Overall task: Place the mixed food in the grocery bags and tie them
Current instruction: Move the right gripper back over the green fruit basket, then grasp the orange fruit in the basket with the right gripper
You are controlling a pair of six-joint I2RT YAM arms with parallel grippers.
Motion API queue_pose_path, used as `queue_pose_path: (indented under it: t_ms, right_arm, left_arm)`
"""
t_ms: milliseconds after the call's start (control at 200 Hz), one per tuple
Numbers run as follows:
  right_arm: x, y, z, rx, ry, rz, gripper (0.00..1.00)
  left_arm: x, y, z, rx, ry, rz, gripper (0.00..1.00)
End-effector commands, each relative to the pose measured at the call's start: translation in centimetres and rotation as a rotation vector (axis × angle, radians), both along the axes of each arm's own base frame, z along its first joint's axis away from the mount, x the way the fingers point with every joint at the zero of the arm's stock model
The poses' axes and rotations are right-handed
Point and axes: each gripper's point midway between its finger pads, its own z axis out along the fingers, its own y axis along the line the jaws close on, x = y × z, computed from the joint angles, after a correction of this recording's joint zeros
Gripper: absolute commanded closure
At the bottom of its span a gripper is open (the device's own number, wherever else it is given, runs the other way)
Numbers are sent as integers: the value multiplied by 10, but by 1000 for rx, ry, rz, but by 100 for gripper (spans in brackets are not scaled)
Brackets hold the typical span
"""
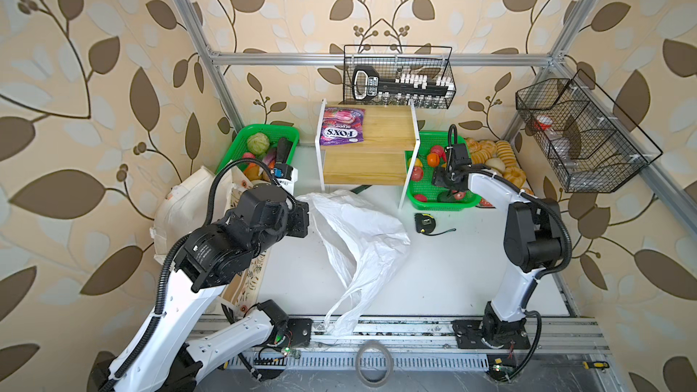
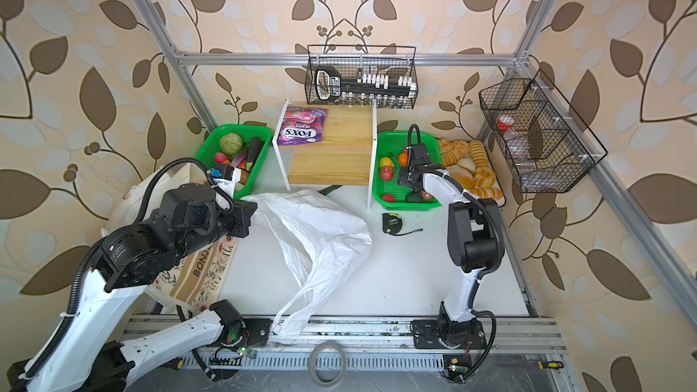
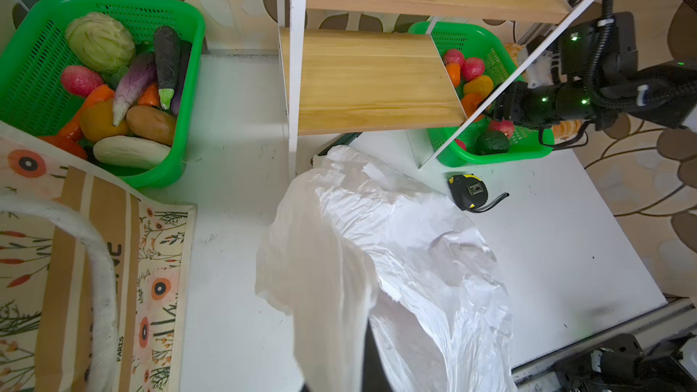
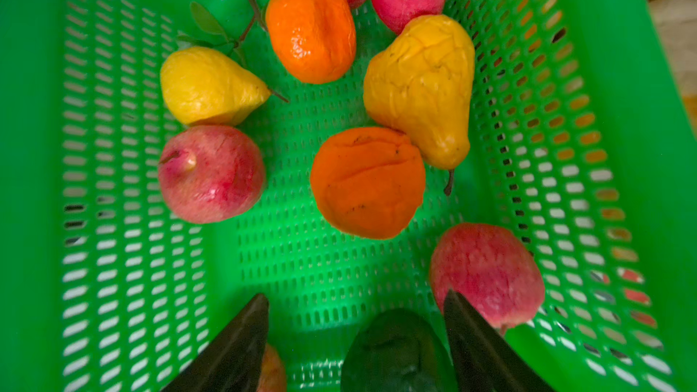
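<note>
The white plastic grocery bag (image 1: 358, 235) lies crumpled mid-table. My left gripper (image 1: 304, 210) is shut on its upper edge; in the left wrist view the lifted plastic (image 3: 332, 296) hides the jaws. The cream floral tote (image 2: 203, 269) sits under my left arm. My right gripper (image 4: 356, 296) is open, low inside the right green basket (image 4: 622, 145), with a dark green avocado (image 4: 396, 348) between its fingers, not gripped. Around it lie pears (image 4: 422, 84), oranges (image 4: 367, 182) and pink fruit (image 4: 486, 273). A purple Fox's packet (image 1: 341, 126) rests on the top shelf.
A two-step wooden shelf (image 1: 377, 145) stands at the back centre between the left green basket (image 1: 241, 137) of vegetables and the fruit basket. A tape measure (image 1: 425, 223) lies by the bag. Bread (image 1: 490, 156) sits far right. Wire baskets (image 1: 581, 137) hang on the walls.
</note>
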Motion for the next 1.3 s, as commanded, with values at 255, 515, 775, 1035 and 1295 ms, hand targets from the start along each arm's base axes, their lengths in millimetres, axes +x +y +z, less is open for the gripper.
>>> queue_pose_path:
  t_ms: [255, 515, 775, 1035, 1295]
  right_arm:
    - [31, -4, -29, -58, 43, 1, 26]
    - [33, -2, -36, -50, 34, 5, 39]
    - [15, 7, 24, 29, -124, 46, 45]
    - [-13, 19, 59, 128, -193, 127, 45]
    - [23, -4, 27, 32, -77, 34, 26]
  left_arm:
    - [13, -13, 19, 16, -64, -51, 100]
    - [15, -14, 25, 15, -80, -51, 100]
    - [13, -15, 26, -18, -81, -53, 100]
    - [7, -16, 21, -68, -67, -51, 100]
    - [6, -18, 19, -85, -56, -56, 100]
